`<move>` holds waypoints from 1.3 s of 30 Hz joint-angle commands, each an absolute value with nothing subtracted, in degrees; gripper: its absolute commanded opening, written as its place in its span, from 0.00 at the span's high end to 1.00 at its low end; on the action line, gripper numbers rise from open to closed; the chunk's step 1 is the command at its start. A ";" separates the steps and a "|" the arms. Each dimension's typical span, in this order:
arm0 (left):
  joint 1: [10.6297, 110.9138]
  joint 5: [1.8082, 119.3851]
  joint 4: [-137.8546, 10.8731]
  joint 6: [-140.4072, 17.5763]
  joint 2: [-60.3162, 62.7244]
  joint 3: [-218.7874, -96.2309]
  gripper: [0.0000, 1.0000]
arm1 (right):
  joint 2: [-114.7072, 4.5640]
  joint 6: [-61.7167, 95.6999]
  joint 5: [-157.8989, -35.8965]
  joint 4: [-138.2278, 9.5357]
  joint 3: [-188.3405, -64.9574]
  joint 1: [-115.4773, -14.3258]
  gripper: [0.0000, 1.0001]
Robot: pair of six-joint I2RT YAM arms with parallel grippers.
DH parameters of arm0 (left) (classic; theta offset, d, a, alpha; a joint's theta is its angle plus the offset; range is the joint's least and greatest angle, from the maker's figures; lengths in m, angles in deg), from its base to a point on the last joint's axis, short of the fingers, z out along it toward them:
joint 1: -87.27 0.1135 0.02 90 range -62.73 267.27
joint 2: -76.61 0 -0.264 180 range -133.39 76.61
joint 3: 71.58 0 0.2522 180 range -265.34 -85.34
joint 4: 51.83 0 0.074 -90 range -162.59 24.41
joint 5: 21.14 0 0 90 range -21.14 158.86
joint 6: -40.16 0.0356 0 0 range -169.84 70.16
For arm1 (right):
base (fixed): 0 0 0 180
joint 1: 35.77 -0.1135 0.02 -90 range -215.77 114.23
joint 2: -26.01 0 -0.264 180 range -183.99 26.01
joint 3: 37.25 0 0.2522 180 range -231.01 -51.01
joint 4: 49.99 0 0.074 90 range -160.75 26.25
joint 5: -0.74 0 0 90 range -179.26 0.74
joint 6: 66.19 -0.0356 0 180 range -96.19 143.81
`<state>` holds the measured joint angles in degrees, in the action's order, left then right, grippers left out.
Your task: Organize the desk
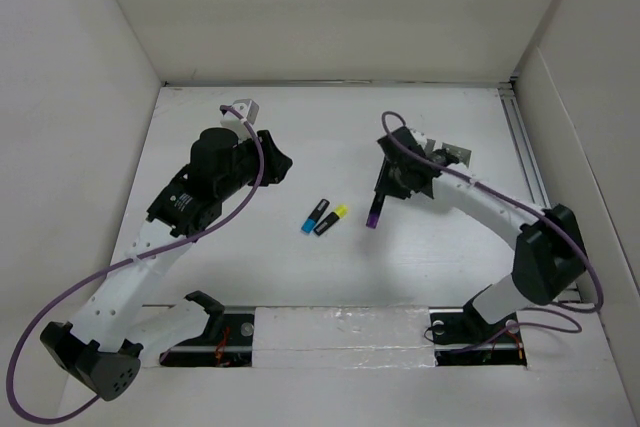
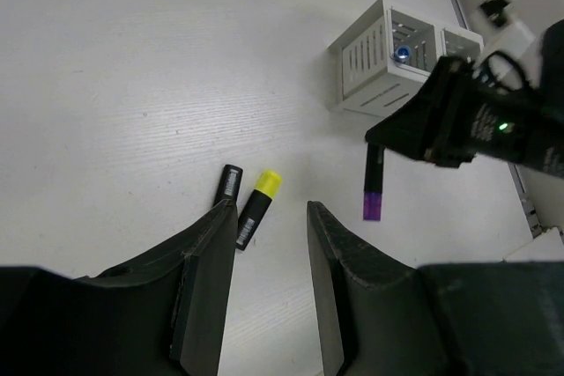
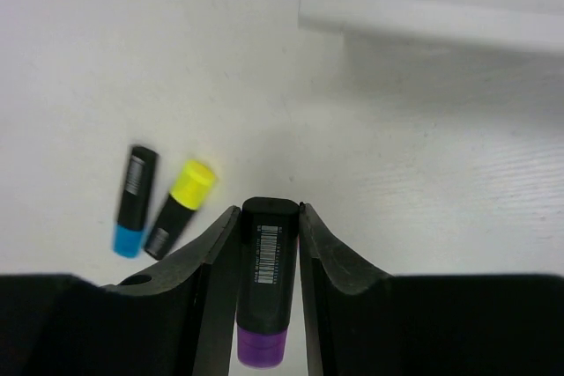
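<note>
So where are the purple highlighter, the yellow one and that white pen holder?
purple highlighter (image 3: 268, 261): right wrist view, black barrel.
yellow highlighter (image 3: 193, 182): right wrist view, yellow cap.
white pen holder (image 2: 363, 63): left wrist view, slatted side wall.

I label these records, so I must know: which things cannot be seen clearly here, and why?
- Pen holder: top view, mostly hidden behind the right arm; right wrist view, blurred and cut by the top edge.
- Its contents: left wrist view, only a blue tip shows, too small to name.
- Blue highlighter: left wrist view, cap hidden behind the left gripper.
</note>
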<state>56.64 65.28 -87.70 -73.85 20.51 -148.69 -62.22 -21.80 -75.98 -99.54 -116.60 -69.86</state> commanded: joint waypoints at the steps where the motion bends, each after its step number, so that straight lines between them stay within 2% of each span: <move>1: 56.95 65.26 -85.81 -73.13 21.15 -149.85 0.66 | -56.53 -18.65 -73.88 -102.41 -123.77 -65.06 0.83; 6: 56.95 64.65 -85.02 -73.48 21.59 -149.59 0.66 | -52.04 -13.46 -73.09 -103.91 -130.46 -53.99 0.82; 10: 56.95 62.97 -84.67 -73.83 21.41 -149.33 0.66 | -52.30 -13.02 -71.78 -104.54 -135.03 -41.88 0.82; 15: 56.95 62.09 -83.88 -74.27 22.47 -148.54 0.66 | -55.54 -12.49 -68.44 -102.42 -137.32 -34.29 0.82; 24: 56.95 61.65 -83.44 -74.01 24.14 -146.78 0.66 | -60.12 -8.10 -61.66 -103.04 -140.31 -33.75 0.83; 30: 56.95 59.81 -81.68 -74.27 23.35 -146.07 0.66 | -63.37 -5.02 -54.37 -104.62 -141.02 -38.32 0.83; 39: 56.95 59.10 -80.80 -74.71 23.44 -144.32 0.66 | -66.71 -5.46 -51.30 -104.18 -139.61 -42.54 0.82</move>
<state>56.66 60.39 -83.64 -74.33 23.05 -145.48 -64.69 -5.97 -54.73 -104.13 -138.41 -41.53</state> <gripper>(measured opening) 0.338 0.343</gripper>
